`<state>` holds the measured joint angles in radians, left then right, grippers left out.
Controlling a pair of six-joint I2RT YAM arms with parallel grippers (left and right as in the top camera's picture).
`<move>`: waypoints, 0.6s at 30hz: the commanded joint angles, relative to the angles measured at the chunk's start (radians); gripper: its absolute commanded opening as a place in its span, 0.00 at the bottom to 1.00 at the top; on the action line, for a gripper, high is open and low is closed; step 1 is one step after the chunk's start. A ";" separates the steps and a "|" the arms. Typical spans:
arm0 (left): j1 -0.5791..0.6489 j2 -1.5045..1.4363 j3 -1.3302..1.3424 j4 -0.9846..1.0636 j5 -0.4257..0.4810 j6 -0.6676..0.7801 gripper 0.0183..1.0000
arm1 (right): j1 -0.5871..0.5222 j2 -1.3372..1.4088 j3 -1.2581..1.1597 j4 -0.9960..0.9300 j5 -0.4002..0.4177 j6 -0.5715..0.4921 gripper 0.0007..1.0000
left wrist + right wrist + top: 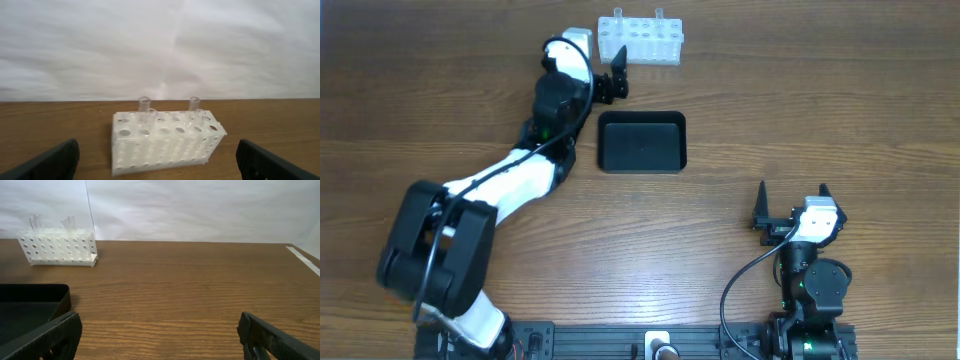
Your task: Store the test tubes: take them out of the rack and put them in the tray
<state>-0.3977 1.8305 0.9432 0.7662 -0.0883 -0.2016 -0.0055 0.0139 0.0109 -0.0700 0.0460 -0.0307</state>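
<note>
A white perforated rack [640,41] stands at the table's far edge, with several clear test tubes [144,107] upright in it. In front of it lies the black tray [642,141] with nothing in it. My left gripper [617,78] hovers just left of the rack, open and holding nothing. The left wrist view faces the rack [165,143] between the spread fingers [50,162]. My right gripper [792,202] rests open near the right arm's base, far from both. From its wrist view the rack [59,246] and a corner of the tray [30,309] appear.
Bare wooden table surrounds the rack and tray. A white wall rises behind the table's far edge. A strip of white tape [304,259] lies on the table at the right.
</note>
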 commanded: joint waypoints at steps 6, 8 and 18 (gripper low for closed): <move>-0.018 0.198 0.121 0.106 -0.014 0.016 1.00 | 0.006 -0.008 -0.006 -0.004 -0.004 -0.001 0.99; -0.021 0.238 0.163 0.106 -0.014 0.029 1.00 | 0.006 -0.008 -0.006 -0.004 -0.004 -0.001 0.99; -0.018 0.412 0.350 0.106 -0.057 0.094 1.00 | 0.006 -0.008 -0.006 -0.004 -0.004 0.000 0.99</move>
<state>-0.4187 2.1937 1.2472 0.8650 -0.1085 -0.1375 -0.0055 0.0139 0.0109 -0.0700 0.0456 -0.0307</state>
